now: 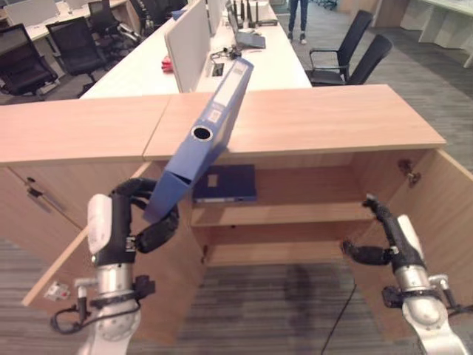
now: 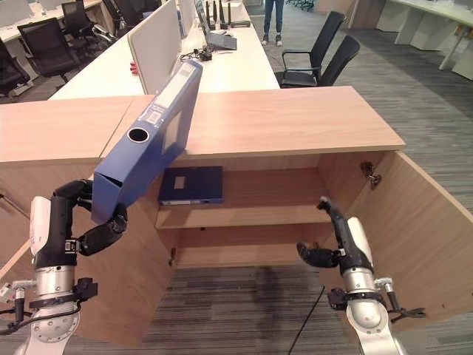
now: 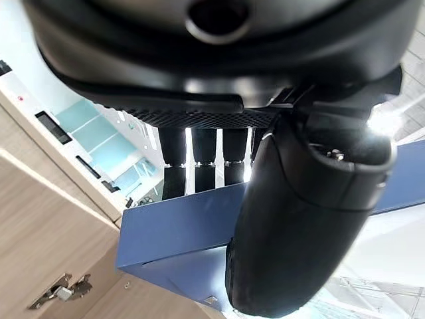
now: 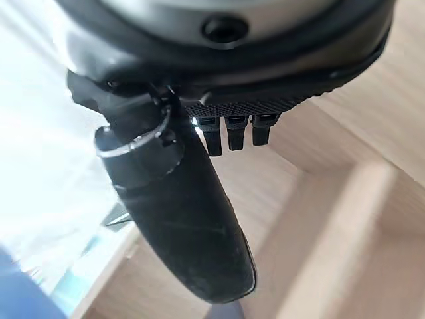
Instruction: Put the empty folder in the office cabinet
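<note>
before the open wooden office cabinet [image 1: 310, 188], we hold the blue lever-arch folder [image 1: 203, 137] tilted, left robot hand [image 1: 151, 222] clasping its lower end; right robot hand [image 2: 332, 240] relaxed, empty. transport step; next, level it onto the shelf [image 1: 295, 213].

No readable text, numbers or signs anywhere; pale spine label on the blue folder [image 1: 207, 129] too small to make out, and a small tag on the cabinet door [image 1: 55, 292] equally illegible
</note>
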You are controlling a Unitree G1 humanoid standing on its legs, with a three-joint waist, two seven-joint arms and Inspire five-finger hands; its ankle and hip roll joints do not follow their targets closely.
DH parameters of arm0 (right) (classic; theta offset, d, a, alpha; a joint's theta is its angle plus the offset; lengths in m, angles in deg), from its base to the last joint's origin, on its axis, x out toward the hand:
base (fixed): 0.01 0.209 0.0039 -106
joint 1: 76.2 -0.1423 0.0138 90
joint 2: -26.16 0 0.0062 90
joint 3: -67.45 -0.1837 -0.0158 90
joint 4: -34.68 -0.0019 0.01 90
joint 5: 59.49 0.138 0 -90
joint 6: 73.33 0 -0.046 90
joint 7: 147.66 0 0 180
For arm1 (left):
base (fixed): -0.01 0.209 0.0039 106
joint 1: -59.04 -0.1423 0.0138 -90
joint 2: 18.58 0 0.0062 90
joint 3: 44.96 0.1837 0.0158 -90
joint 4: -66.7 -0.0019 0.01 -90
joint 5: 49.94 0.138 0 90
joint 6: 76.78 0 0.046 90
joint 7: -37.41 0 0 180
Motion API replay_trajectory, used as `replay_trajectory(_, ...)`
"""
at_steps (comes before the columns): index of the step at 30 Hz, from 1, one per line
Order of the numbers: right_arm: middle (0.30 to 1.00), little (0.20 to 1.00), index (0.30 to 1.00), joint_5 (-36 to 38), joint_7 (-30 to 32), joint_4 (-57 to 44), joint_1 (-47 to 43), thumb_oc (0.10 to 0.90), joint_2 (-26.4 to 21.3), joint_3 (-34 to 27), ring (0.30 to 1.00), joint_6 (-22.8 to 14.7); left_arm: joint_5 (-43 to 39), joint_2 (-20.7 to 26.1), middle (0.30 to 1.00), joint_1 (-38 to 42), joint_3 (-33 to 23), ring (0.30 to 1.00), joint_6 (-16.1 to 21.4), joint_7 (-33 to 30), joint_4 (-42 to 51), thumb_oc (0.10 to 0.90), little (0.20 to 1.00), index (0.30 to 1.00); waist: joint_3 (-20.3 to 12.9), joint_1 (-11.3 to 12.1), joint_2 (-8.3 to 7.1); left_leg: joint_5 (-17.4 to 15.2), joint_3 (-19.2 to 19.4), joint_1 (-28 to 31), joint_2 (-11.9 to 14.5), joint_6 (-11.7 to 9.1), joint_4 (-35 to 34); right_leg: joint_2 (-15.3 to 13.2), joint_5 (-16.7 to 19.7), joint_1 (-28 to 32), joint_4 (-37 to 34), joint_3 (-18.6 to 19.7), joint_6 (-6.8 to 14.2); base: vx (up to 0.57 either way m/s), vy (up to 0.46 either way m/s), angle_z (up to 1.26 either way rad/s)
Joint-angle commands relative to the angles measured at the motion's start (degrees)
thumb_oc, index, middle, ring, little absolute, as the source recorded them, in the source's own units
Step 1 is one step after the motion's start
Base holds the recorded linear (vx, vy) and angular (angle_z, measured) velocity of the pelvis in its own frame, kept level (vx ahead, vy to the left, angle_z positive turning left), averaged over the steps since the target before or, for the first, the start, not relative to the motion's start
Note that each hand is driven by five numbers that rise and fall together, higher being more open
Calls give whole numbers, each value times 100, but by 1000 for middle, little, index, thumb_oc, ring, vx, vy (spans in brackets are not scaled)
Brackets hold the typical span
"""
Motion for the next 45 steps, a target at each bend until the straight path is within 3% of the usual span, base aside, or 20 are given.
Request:
replay_trajectory(1,900,900,900,-470,454,-547,-824,800,-258,-653,900,-434,-1163,614,300,-83,-241,300,246,648,569,400,300,300,-51,39,-297,-271,-231,10,78,-123,-38,-100,-352,232,36,-74,334,-20,31,5)
replay_trajectory(4,900,900,900,-464,455,-622,-1166,800,-345,-636,900,-294,-3737,639,300,-126,-86,300,272,1690,948,400,300,300,-60,41,-243,-280,-205,27,60,-109,-38,-118,-297,216,36,-62,340,-27,37,0)
replay_trajectory(6,900,900,900,-385,367,-605,-1315,800,-357,-523,900,-285,-4948,737,300,-56,-24,300,210,2174,1183,400,300,300,-70,38,-233,-288,-202,49,46,-103,-38,-122,-275,222,36,-54,340,-21,33,0)
replay_trajectory(7,900,900,900,-293,273,-549,-1446,800,-356,-412,900,-334,-6099,870,300,18,90,300,58,2694,1311,400,300,300,-87,31,-227,-297,-192,77,38,-104,-38,-132,-256,232,36,-48,347,0,0,0)
replay_trajectory(12,900,900,900,-304,126,-425,-1515,800,-152,-267,900,-419,-7449,874,300,348,488,300,-214,3210,1161,400,300,300,-112,-7,-219,-319,-171,129,28,-94,-38,-149,-241,261,36,-34,350,0,0,0)
replay_trajectory(16,900,900,900,-338,61,-457,-1401,800,-57,-338,900,-424,-7530,872,300,216,565,300,-335,3368,948,400,300,300,-102,-13,-204,-324,-173,159,23,-88,-38,-144,-246,294,36,-22,348,0,4,-2)
replay_trajectory(22,900,900,900,-245,-77,-561,-1214,800,-35,-695,900,-467,-5662,1187,300,-442,-112,300,-105,3267,724,400,300,300,-76,44,-185,-334,-192,182,35,-94,-38,-142,-269,325,36,-17,328,-2,2,0)
replay_trajectory(27,900,900,900,-16,-435,-523,-1178,800,-437,-1132,900,-403,-2269,1667,300,-644,-1394,300,177,2457,301,400,300,300,-102,152,-258,-337,-221,151,56,-134,-38,-147,-288,315,36,-39,331,-3,-1,1)
replay_trajectory(32,900,900,900,-46,-537,-414,-1174,800,-623,-1216,900,-332,-944,1641,300,-466,-1743,300,166,1828,66,400,300,300,-128,162,-290,-337,-223,134,57,-148,-38,-147,-288,300,36,-32,338,0,0,0)
replay_trajectory(33,900,900,900,-14,-557,-377,-1172,800,-642,-1195,900,-331,-317,1650,300,-333,-1849,300,123,1578,0,400,300,300,-136,167,-294,-339,-225,131,61,-155,-38,-149,-288,295,36,-34,340,0,0,0)
replay_trajectory(39,900,900,900,266,-838,-330,-1372,800,-712,-811,900,-398,713,1785,300,85,-1700,300,248,1271,117,400,300,300,-154,188,-337,-336,-207,124,61,-182,-38,-155,-280,290,36,-47,348,0,0,0)
replay_trajectory(45,900,900,900,402,-1386,-191,-1787,800,-1093,71,900,-437,803,2145,300,576,-1265,300,410,1339,307,400,300,300,-163,220,-352,-314,-173,131,61,-218,-38,-157,-274,288,36,-61,352,0,0,0)
